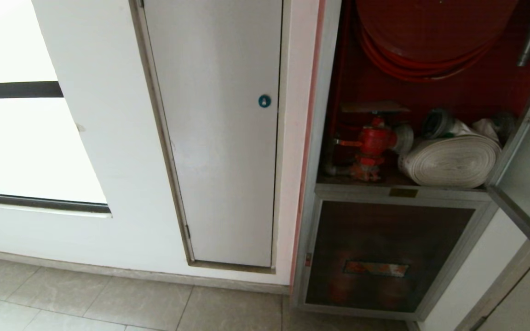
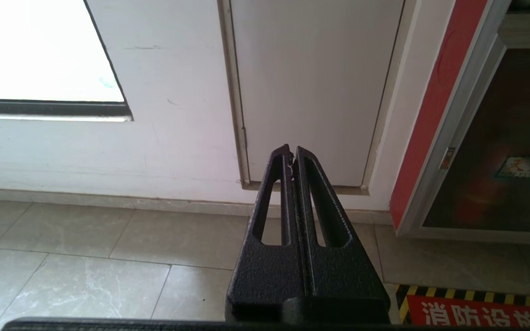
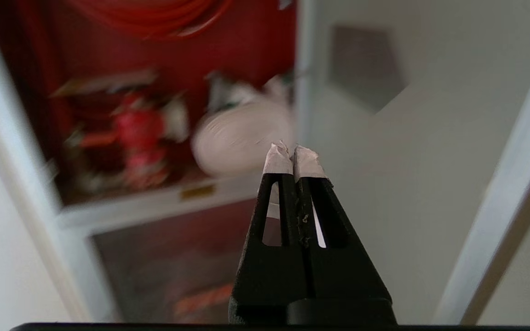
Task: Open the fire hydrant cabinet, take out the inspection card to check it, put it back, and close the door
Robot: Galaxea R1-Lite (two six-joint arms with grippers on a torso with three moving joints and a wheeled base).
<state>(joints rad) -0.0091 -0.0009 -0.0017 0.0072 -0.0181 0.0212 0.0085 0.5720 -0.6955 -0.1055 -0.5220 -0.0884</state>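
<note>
Well short of the red valve (image 1: 371,145), your right gripper (image 3: 292,149) is pressed together; it may snag the open door (image 1: 529,184) or miss the card (image 1: 373,107).

Blown-out glare from the window (image 1: 25,138), dim red cabinet interior (image 1: 430,96), motion-smeared right wrist view.

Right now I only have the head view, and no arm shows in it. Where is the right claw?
Observer: The right claw is shut and empty, pointing toward the open silver-framed fire hydrant cabinet.
Operator: And the left?
Observer: The left claw is shut too, pointing at the foot of the plain white panel door.
Operator: Anything on the floor?
Observer: A red floor sign with a yellow-black striped edge lies before the cabinet.
</note>
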